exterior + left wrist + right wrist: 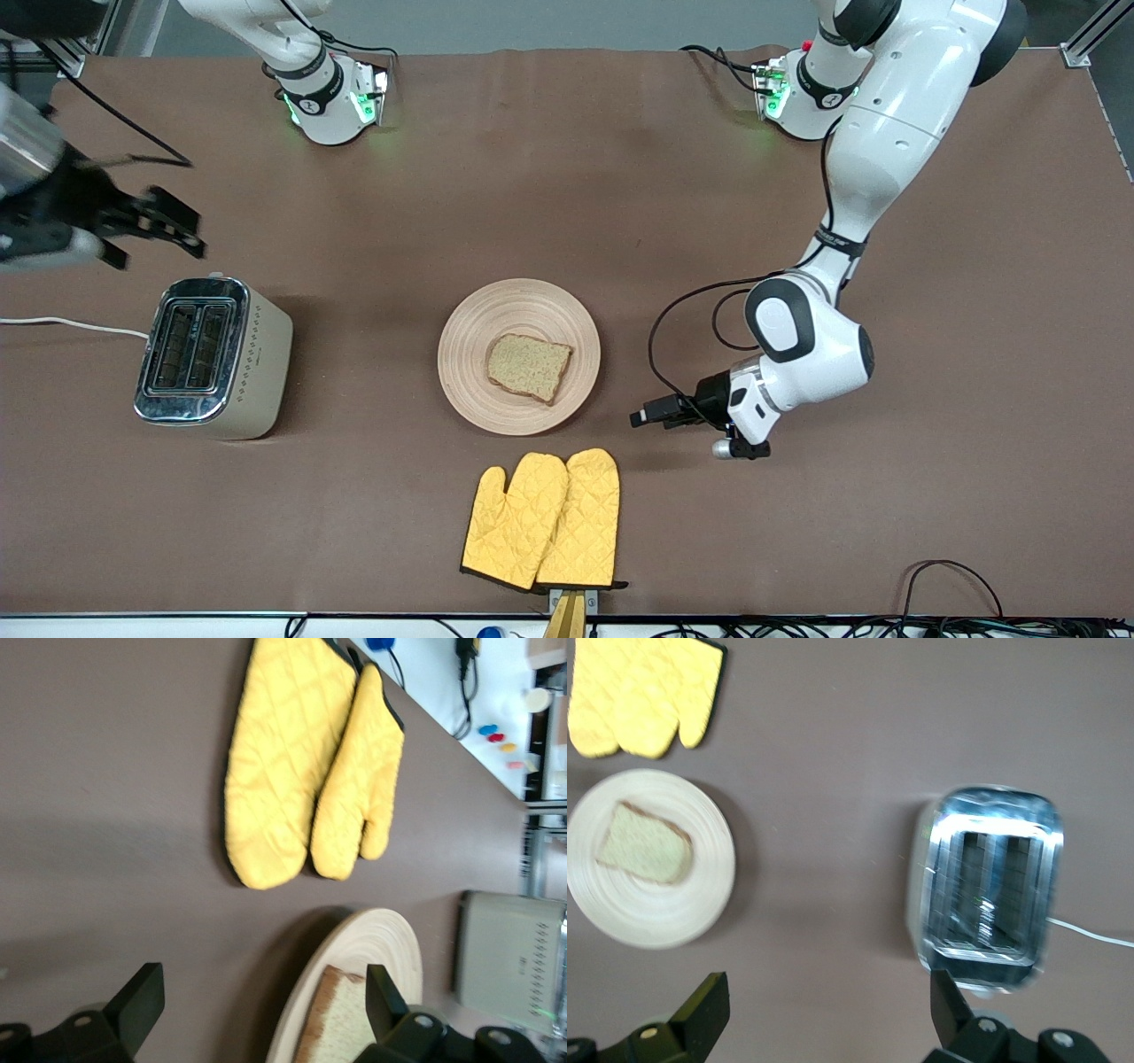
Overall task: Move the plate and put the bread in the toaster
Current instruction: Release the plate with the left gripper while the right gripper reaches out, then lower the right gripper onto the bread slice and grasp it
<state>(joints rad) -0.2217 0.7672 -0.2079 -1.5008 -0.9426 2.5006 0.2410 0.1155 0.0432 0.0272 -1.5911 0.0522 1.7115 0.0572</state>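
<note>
The pale wooden plate [469, 372] lies mid-table with the brown bread [529, 366] flat on it. The cream toaster [213, 354] with its chrome top stands toward the right arm's end, both slots showing nothing inside. My left gripper [651, 415] sits low beside the plate's rim, toward the left arm's end, open and holding nothing. Its wrist view shows the plate [381, 943] and the bread [341, 1032] close by my left gripper [263, 1001]. My right gripper [159, 239] hangs open by the toaster. Its wrist view shows the toaster [992, 877], plate [700, 895] and bread [645, 843] past my right gripper [826, 1008].
A pair of yellow oven mitts [545, 523] lies nearer the front camera than the plate, close to the table's front edge. They also show in the wrist views as mitts [301, 771] and mitts [642, 691]. A white cord [71, 325] runs from the toaster off the table's end.
</note>
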